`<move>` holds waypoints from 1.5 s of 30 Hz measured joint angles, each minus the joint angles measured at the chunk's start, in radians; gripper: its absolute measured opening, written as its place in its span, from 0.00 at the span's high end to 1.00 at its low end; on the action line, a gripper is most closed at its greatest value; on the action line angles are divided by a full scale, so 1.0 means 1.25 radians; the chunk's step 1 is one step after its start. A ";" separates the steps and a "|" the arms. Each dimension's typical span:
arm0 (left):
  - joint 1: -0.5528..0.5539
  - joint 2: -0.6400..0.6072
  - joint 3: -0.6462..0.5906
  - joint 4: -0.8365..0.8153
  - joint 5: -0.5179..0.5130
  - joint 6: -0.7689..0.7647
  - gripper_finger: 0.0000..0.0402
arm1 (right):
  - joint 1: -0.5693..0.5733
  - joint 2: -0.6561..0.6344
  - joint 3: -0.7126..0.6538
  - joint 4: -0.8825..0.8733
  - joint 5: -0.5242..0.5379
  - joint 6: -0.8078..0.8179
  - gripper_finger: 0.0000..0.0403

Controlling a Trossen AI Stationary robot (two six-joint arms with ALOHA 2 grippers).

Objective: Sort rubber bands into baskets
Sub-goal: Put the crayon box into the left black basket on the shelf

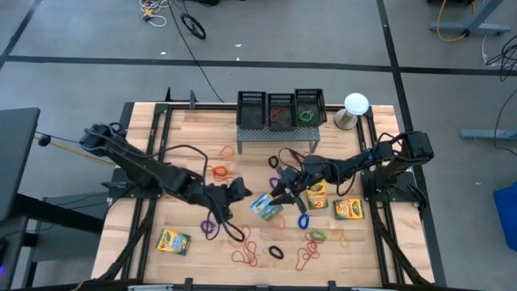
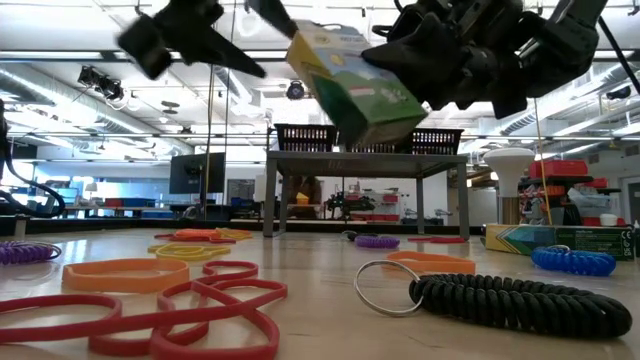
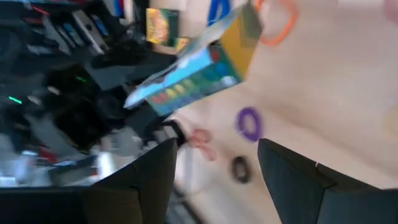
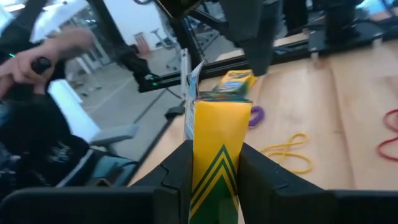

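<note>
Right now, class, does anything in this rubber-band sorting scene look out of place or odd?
Yes. The right gripper holds a crayon box tilted in mid-air above the table, though the job concerns rubber bands. The left gripper stands open beside it, empty.

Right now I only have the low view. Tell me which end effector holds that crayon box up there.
Observer: The right end effector. Its wrist view shows a finger pressed on each side of the crayon box.
Operator: Check the left one.
Observer: The left end effector is open, with nothing between its fingers; the box hangs just ahead of it.
Operator: Report what the baskets hold.
Observer: From above, the middle basket holds red bands and the right basket holds a green band.
</note>
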 joint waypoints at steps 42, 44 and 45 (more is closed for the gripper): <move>-0.042 0.103 -0.001 0.349 0.007 0.495 0.41 | -0.014 0.000 0.045 0.025 -0.174 0.185 0.75; -0.049 0.103 -0.001 0.350 0.021 0.476 0.41 | -0.021 0.000 0.045 0.026 -0.180 0.193 0.75; -0.049 0.103 -0.001 0.349 0.031 0.469 0.41 | -0.024 0.000 0.045 0.026 -0.183 0.195 0.75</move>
